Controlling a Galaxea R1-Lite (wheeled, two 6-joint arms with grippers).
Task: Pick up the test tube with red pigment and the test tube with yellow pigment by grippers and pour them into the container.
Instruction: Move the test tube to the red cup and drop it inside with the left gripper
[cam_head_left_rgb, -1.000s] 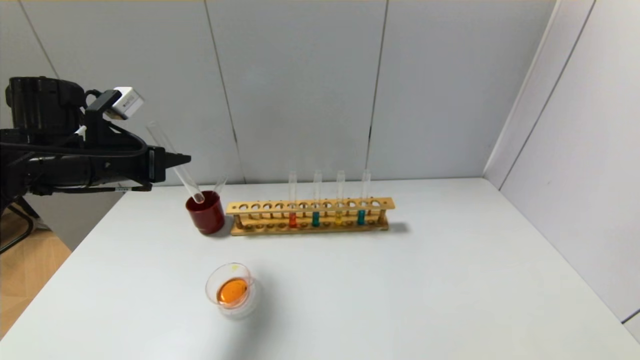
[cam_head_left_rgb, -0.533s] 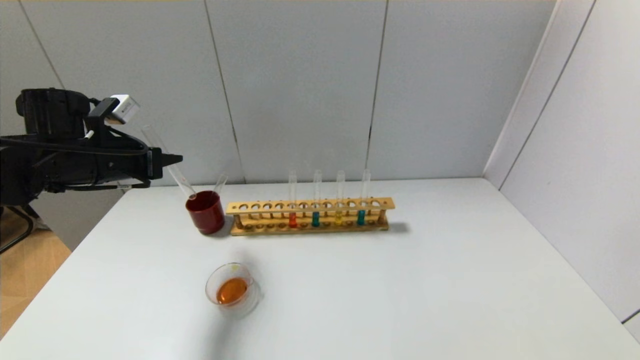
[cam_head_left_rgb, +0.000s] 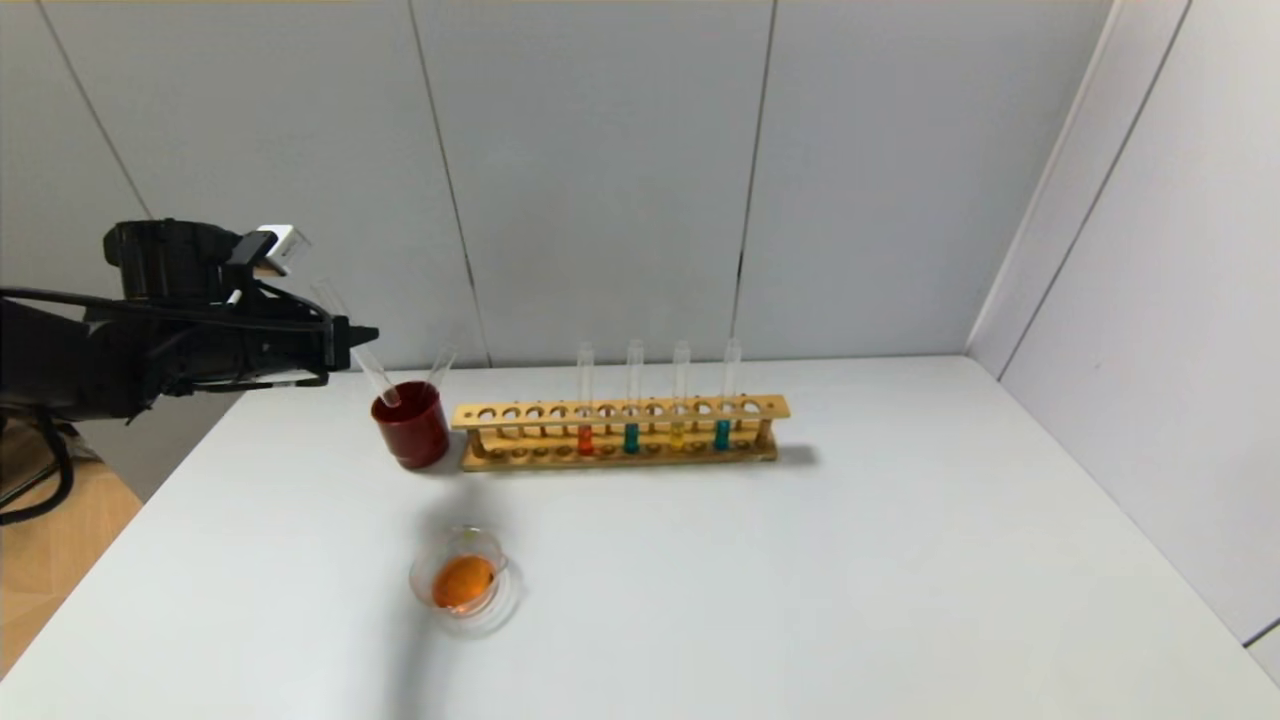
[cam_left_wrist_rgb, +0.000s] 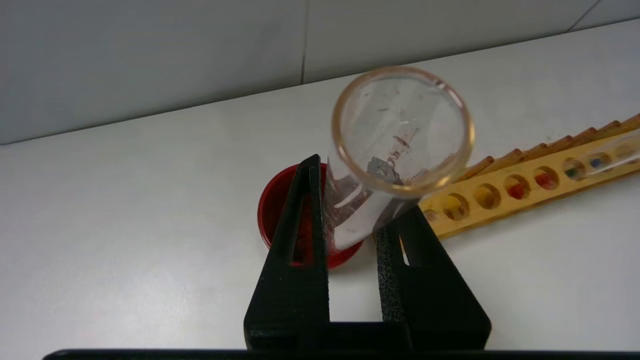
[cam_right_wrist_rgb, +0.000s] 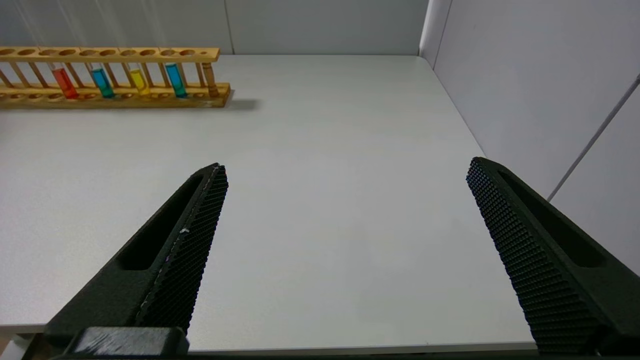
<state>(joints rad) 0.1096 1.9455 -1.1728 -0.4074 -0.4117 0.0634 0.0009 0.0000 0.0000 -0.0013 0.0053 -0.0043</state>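
The left gripper (cam_left_wrist_rgb: 350, 235) is clamped on an emptied test tube (cam_left_wrist_rgb: 395, 150), its round end still above the dark red cup (cam_head_left_rgb: 411, 428), where another empty tube (cam_head_left_rgb: 438, 368) leans; the container (cam_head_left_rgb: 465, 583) already holds orange liquid, so I judge the pouring is done and this is the discarding step; next the fingers must release gently; the right gripper (cam_right_wrist_rgb: 345, 240) waits with jaws wide apart

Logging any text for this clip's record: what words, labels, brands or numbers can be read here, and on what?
None can be read.
Pale block on the left gripper: a small dark mark, too blurred to read.
Held test tube, dark red cup, wooden rack, glass container: no print shows.
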